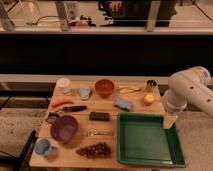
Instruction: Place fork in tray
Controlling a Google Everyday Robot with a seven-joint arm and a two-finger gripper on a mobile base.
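The small silvery fork [98,133] lies flat on the wooden table, just right of the purple bowl [64,128] and left of the tray. The green rectangular tray [145,145] sits at the table's front right and holds nothing. My gripper [170,121] hangs from the white arm [190,90] over the tray's far right corner, well to the right of the fork, and holds nothing that I can see.
A black-handled knife [74,108], a carrot [61,102], a white cup [63,84], a brown bowl [104,87], a blue sponge [123,104], an orange fruit [148,99], a can [151,85], a black block [99,116], grapes [95,149] and a blue cup [43,146] also stand on the table.
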